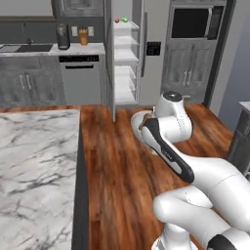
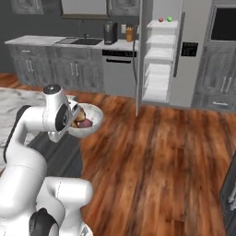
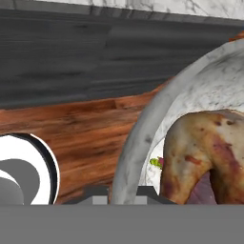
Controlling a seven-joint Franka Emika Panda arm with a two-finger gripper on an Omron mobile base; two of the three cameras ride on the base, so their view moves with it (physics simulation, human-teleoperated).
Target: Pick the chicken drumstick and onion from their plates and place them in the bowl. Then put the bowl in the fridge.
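While gripper (image 3: pixel 124 198) clamps bowl (image 3: pixel 143 143) rim, drumstick (image 3: pixel 200 152) sits just inside.

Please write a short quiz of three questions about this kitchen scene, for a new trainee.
1. True or false: the fridge door is open.
2. Where is the bowl now? A) on the marble counter; B) held up by the gripper, above the wood floor; C) on a fridge shelf.
3. Fill in: inside the bowl lie the drumstick and the ___.

Key
1. True: white shelves show, with two small fruits on the top one.
2. B: the jaws are shut on its rim, seen in the hand view.
3. onion, the reddish-purple lump beside the drumstick.
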